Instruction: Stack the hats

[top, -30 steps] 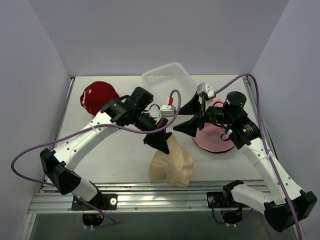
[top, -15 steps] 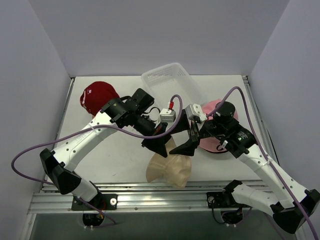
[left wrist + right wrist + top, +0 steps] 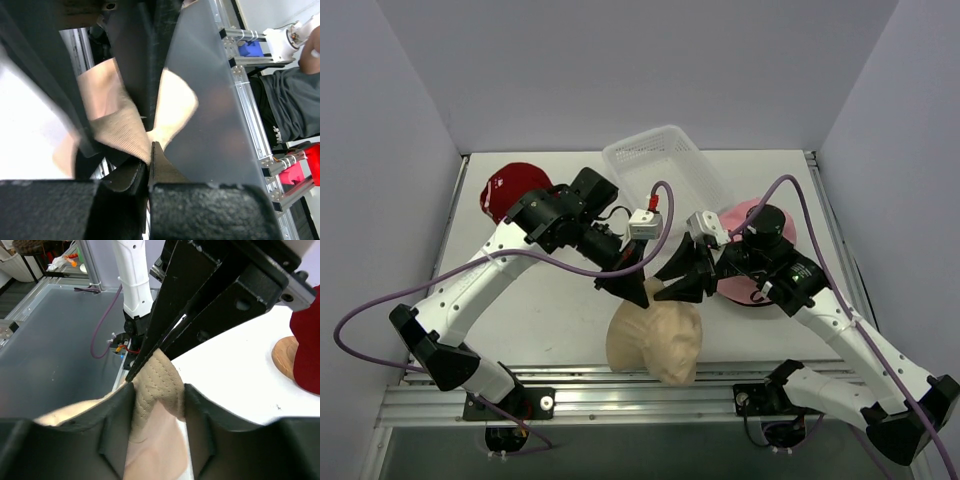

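A tan bucket hat (image 3: pixel 655 340) hangs over the table's near edge, lifted by its brim. My left gripper (image 3: pixel 638 292) is shut on that brim; in the left wrist view its jaws (image 3: pixel 150 150) pinch the tan fabric (image 3: pixel 120 130). Right beside it, my right gripper (image 3: pixel 668 291) has its fingers pressed on either side of a stitched fold of the same brim (image 3: pixel 160 375). A red cap (image 3: pixel 510 188) lies at the back left. Behind the right arm lies a pink hat (image 3: pixel 740 213), partly hidden.
A white mesh basket (image 3: pixel 660 160) stands tilted at the back centre. The wooden base of a stand (image 3: pixel 284 355) shows under the red cap (image 3: pixel 307 350) in the right wrist view. Aluminium rails (image 3: pixel 570 395) run along the near edge.
My right arm moved toward the near edge to the tan hat, and its jaws narrowed around the brim. The left gripper lifted the hat slightly toward the near edge and left.
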Available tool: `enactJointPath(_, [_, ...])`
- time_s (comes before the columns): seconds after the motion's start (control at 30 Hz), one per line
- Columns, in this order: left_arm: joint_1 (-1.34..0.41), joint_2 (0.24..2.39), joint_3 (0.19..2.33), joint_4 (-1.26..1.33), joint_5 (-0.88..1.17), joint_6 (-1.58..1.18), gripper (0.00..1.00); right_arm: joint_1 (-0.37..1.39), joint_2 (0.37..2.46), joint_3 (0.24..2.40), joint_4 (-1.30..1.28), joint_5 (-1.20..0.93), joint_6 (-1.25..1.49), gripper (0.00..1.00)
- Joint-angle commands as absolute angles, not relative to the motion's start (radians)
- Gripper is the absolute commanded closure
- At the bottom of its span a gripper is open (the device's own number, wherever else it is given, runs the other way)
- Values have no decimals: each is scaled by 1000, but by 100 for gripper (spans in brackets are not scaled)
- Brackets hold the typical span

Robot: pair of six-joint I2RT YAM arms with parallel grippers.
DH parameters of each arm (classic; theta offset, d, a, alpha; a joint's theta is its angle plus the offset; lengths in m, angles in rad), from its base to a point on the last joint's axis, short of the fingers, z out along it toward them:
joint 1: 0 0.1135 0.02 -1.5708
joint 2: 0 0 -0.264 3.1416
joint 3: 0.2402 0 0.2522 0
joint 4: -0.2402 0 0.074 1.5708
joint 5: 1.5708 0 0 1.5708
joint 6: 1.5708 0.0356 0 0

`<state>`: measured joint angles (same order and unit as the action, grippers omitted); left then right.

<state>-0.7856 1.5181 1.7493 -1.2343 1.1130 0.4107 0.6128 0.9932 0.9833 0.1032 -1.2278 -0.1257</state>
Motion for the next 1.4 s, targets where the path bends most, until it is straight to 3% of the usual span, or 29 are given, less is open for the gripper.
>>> enactJointPath(0.0, [-770, 1470, 1795, -1229, 1135, 430, 98, 620, 1000, 1008, 84, -1239, -124, 72])
enactJointPath(0.1, [-761, 1466, 1781, -1215, 1114, 417, 98, 620, 996, 1014, 84, -1206, -97, 100])
enactJointPath(0.3, [-736, 1459, 1761, -1136, 1000, 338, 96, 617, 950, 989, 182, -969, 69, 100])
enactJointPath(0.4, [-707, 1448, 1756, -1062, 936, 259, 89, 618, 933, 999, 180, -829, 146, 100])
enactJointPath(0.5, [-683, 1415, 1750, -947, 814, 119, 68, 618, 916, 1023, 137, -677, 289, 100])
enactJointPath(0.57, [-673, 1390, 1732, -837, 758, 62, 62, 617, 905, 1037, 115, -622, 339, 100])
enactJointPath(0.73, [-661, 1272, 1615, -562, 733, -132, 37, 618, 865, 1043, 46, -421, 516, 100])
enactJointPath(0.9, [-657, 1241, 1526, -462, 652, -160, 34, 618, 813, 1063, -55, -279, 621, 100])
enactJointPath(1.17, [-661, 1186, 1404, -333, 621, -236, 32, 618, 723, 1088, -192, 162, 848, 100])
enactJointPath(1.37, [-785, 1147, 1374, -348, 499, -207, 29, 618, 718, 1040, -160, 253, 1017, 100])
